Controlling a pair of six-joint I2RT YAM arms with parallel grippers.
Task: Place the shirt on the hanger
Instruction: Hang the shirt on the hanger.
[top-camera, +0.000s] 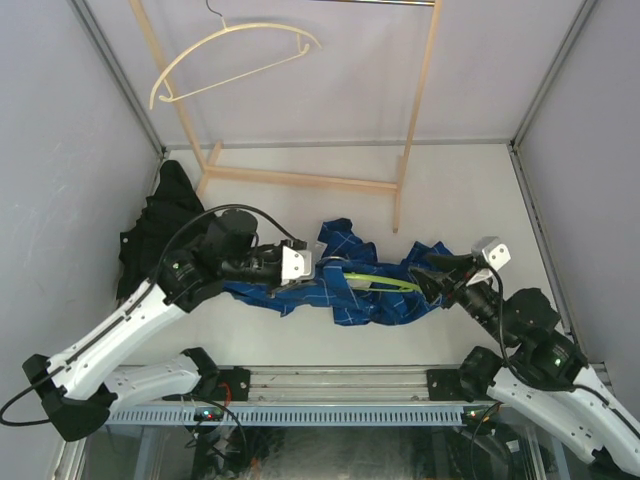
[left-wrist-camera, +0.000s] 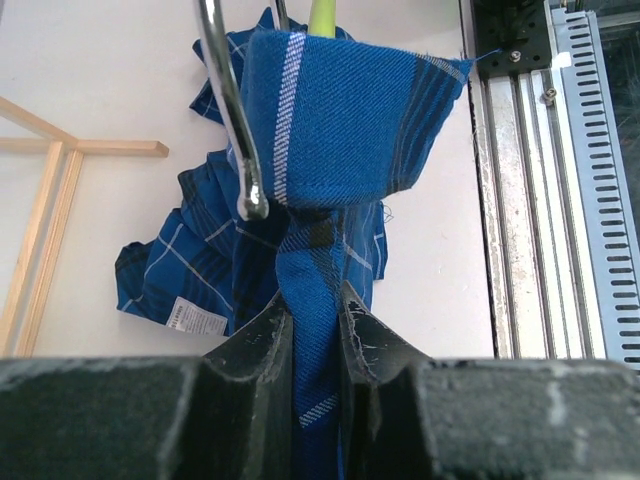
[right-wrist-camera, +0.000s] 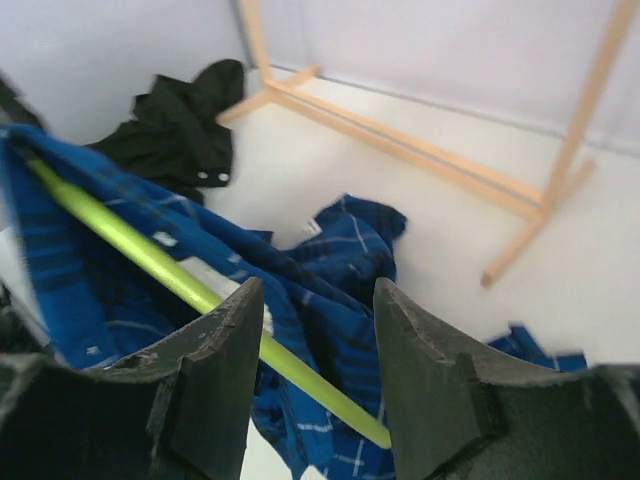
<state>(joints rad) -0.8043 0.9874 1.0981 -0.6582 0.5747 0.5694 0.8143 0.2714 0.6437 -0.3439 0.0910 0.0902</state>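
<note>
White table (top-camera: 470, 200), shirt (left-wrist-camera: 350, 130) pinched in left hand (left-wrist-camera: 315, 305), hanger (left-wrist-camera: 232, 100) beside

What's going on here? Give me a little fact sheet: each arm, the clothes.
Left gripper: shut on the shirt, pinching a fold
Right gripper: open, close to the green hanger
Hanger: partly wrapped in the shirt above the table
Black garment: heaped at far left, apart from both grippers
</note>
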